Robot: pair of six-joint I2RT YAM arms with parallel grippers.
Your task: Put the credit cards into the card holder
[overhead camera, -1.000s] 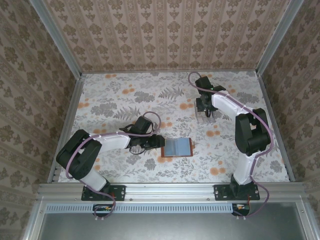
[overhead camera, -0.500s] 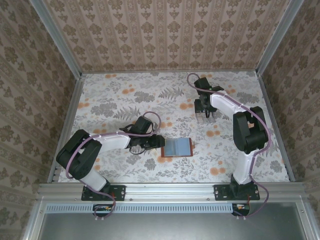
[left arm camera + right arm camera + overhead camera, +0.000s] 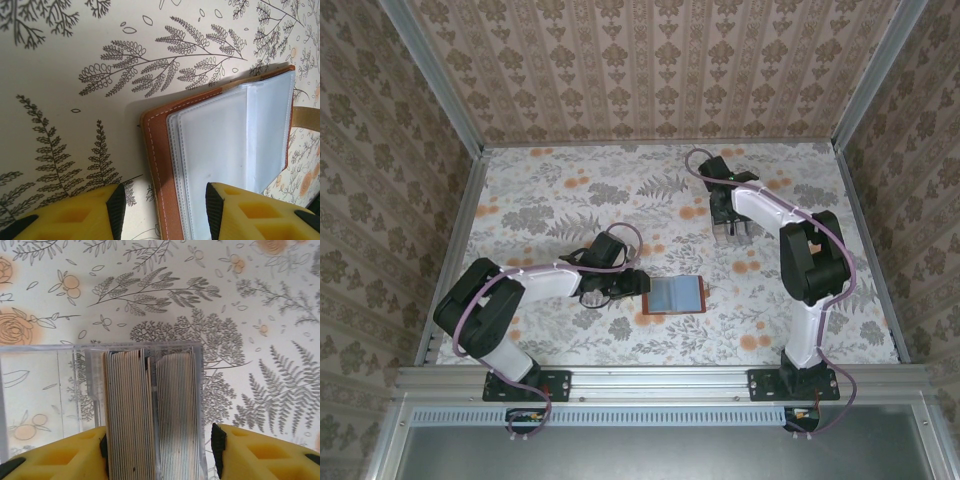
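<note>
Your right arm has swung slightly left over the last second, bringing the right gripper (image 3: pixel 157 451) squarely above the clear, transparent plastic tray (image 3: pixel 45 390) at the far right of the floral-printed table (image 3: pixel 570 200). Your left arm has stayed put. The thin, pale rectangular plastic credit cards (image 3: pixel 127 410) stand on edge in that tray in two tightly packed stacks, side by side. The right jaws are spread wide enough to straddle both stacks, with nothing in them.

I judge you are about to pick a card. Narrow the jaws and shift so they bracket only a card or two at one stack's outer face. Going down as you are would take a whole stack or land on the tray walls. Keep the descent vertical, since the tray looks light and could slide.

The left gripper (image 3: pixel 165 207) sits low at the left end of the reddish-brown leather bifold card holder (image 3: pixel 156 150), which lies open near the table's middle, well apart from the tray. Its jaws are about half spread. The cover's edge lies in the gap, and one finger is over the translucent sleeves (image 3: pixel 225 135); I cannot tell whether it presses on them. Keep it there as an anchor.

Watch the tray's divider between the stacks and the holder's tan strap (image 3: pixel 306 117) sticking out on the far side.
</note>
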